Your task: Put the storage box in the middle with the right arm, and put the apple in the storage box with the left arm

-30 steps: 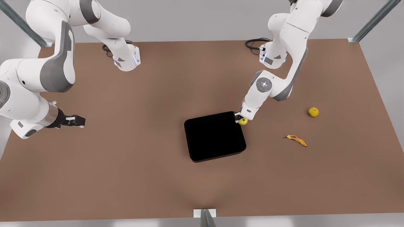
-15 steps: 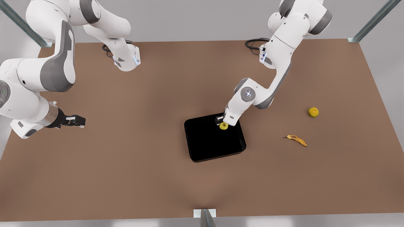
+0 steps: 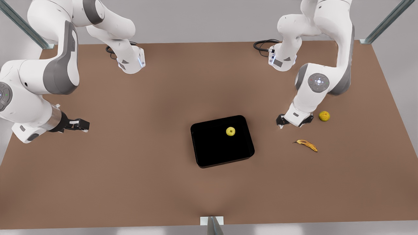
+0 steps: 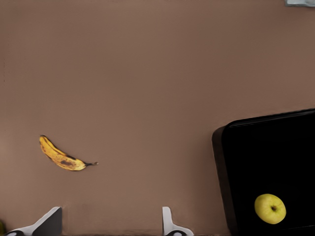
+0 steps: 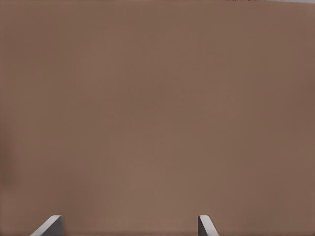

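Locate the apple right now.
The apple lies inside the storage box mid-table in the front view, near its far-right corner, clear of both grippers.

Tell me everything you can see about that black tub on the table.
The storage box is a shallow, glossy black rectangular tub with rounded corners and a raised rim, plastic by its look. It sits flat near the middle of the brown table, turned slightly askew. A small yellow-green apple lies inside, toward the far corner on the front view's right. No pincer touches it.
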Action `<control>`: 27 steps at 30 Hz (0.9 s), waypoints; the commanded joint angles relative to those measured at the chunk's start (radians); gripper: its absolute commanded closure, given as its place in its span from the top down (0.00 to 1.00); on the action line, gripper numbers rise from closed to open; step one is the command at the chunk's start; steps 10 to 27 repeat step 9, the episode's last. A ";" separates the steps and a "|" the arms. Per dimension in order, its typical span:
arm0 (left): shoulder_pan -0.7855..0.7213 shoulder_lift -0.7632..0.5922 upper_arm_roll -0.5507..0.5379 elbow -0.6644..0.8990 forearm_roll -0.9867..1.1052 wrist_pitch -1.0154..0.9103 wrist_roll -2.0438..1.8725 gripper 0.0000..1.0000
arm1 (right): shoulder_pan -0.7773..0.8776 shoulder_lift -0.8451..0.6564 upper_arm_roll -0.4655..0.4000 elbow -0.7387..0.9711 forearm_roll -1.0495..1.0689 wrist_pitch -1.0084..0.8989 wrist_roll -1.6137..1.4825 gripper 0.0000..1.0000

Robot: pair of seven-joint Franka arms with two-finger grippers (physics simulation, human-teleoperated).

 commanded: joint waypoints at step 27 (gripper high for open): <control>-0.006 -0.011 0.073 0.170 -0.110 -0.236 0.166 1.00 | 0.000 0.000 0.000 -0.001 0.000 0.000 0.000 1.00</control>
